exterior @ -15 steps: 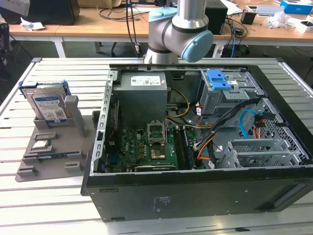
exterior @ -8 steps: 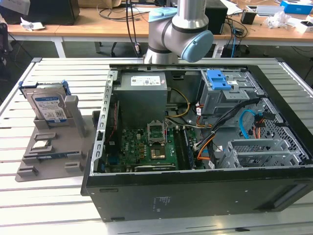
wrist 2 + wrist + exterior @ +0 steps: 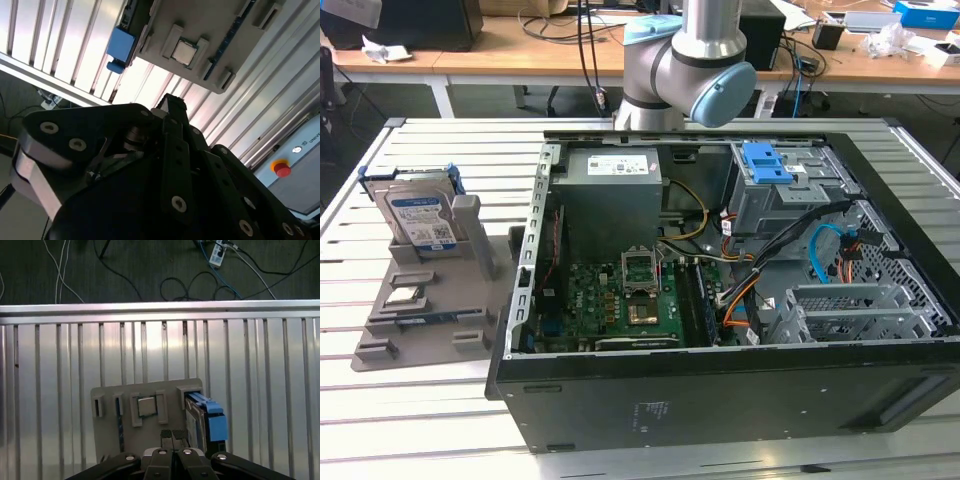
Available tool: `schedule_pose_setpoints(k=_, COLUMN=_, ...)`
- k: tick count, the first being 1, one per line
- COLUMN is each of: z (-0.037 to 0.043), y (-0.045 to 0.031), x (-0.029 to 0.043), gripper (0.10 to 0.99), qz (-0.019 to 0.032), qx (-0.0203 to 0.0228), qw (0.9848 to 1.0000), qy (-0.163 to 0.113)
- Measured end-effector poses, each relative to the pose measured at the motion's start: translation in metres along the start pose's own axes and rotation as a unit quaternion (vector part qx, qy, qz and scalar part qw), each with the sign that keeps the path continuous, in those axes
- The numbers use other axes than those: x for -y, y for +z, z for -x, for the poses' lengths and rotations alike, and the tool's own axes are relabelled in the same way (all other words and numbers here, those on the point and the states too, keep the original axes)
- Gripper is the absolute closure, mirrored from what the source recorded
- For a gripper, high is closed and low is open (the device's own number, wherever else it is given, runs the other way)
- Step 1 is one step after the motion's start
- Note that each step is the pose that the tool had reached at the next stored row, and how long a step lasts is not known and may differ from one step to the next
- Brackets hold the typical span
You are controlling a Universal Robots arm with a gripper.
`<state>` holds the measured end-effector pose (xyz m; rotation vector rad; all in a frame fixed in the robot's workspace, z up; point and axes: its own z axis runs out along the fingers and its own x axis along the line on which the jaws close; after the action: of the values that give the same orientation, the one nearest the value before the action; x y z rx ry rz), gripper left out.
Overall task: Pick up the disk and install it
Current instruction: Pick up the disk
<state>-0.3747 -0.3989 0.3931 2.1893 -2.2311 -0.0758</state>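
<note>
Disk: a flat, rectangular silver hard drive (image 3: pixel 420 214) with a white-and-blue label, clipped in a bright blue plastic carrier. It stands on edge in a slot of the fixture, outside the computer case and at the exterior view's left. In the first wrist view its thin metal edge and blocky blue carrier end (image 3: pixel 205 421) rise above the fixture.
Fixture: a matt grey moulded plastic tray (image 3: pixel 415 335) with raised ribs, pockets and upright posts, lying flat on the table beside the case.
Processor chip: a small square part with a dull metal lid (image 3: pixel 146 406), seated in a pocket of the fixture near the disk but not touching it.
Gripper: black, jointed metal links with bright bolt heads (image 3: pixel 172 435). In the first wrist view its two narrow fingertips are pressed together with nothing between them, and it is up off the fixture and clear of the disk.
Arm: smooth silver tubing with pale blue joint caps (image 3: pixel 692 62), behind the case in the exterior view.
Table: ribbed aluminium slats (image 3: pixel 440 440), shiny, running in parallel grooves.
Computer case: a black sheet-metal tower (image 3: pixel 720 395) lying on its side with the panel off.
Power supply: a plain grey metal box (image 3: pixel 610 205) with a white label, in the case's far corner.
Motherboard: a green circuit board (image 3: pixel 620 300) with an open square socket, below the power supply.
Latch: blue plastic with a ribbed top (image 3: pixel 766 162), sitting on the grey metal drive bay (image 3: pixel 775 205).
Cables: orange, blue and black leads (image 3: pixel 820 255) looping between the bay and the board.
</note>
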Motion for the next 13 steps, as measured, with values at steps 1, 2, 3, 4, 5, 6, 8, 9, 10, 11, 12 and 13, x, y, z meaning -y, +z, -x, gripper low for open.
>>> schedule_pose_setpoints(k=1, z=0.0, y=0.0, x=0.0, gripper=0.98, qz=0.0002, qx=-0.0003, qw=1.0, qy=-0.005)
schedule_pose_setpoints(k=2, z=0.0, y=0.0, x=0.0, gripper=0.98, qz=0.0002, qx=-0.0005, qw=1.0, qy=-0.01)
schedule_pose_setpoints(k=3, z=0.0, y=0.0, x=0.0, gripper=0.98, qz=0.0002, qx=-0.0005, qw=1.0, qy=-0.01)
schedule_pose_setpoints(k=4, z=0.0, y=0.0, x=0.0, gripper=0.98, qz=0.0002, qx=-0.0005, qw=1.0, qy=-0.01)
schedule_pose_setpoints(k=5, z=0.0, y=0.0, x=0.0, gripper=0.98, qz=0.0003, qx=-0.0005, qw=1.0, qy=-0.01)
schedule_pose_setpoints(k=6, z=0.0, y=0.0, x=0.0, gripper=0.98, qz=0.0003, qx=-0.0005, qw=1.0, qy=-0.01)
schedule_pose_setpoints(k=8, z=0.0, y=0.0, x=0.0, gripper=0.918, qz=0.0002, qx=-0.0005, qw=0.9999, qy=-0.01)
schedule_pose_setpoints(k=9, z=0.0, y=0.0, x=0.0, gripper=0.851, qz=0.0003, qx=-0.0005, qw=0.9999, qy=-0.01)
schedule_pose_setpoints(k=10, z=0.0, y=0.0, x=0.0, gripper=0.792, qz=0.0003, qx=-0.0005, qw=0.9999, qy=-0.01)
schedule_pose_setpoints(k=11, z=0.0, y=0.0, x=0.0, gripper=0.729, qz=0.0003, qx=-0.0005, qw=0.9999, qy=-0.01)
schedule_pose_setpoints(k=12, z=0.0, y=0.0, x=0.0, gripper=0.671, qz=0.0003, qx=-0.0005, qw=0.9999, qy=-0.01)
schedule_pose_setpoints(k=13, z=0.0, y=0.0, x=0.0, gripper=0.612, qz=0.0003, qx=-0.0005, qw=0.9999, qy=-0.01)
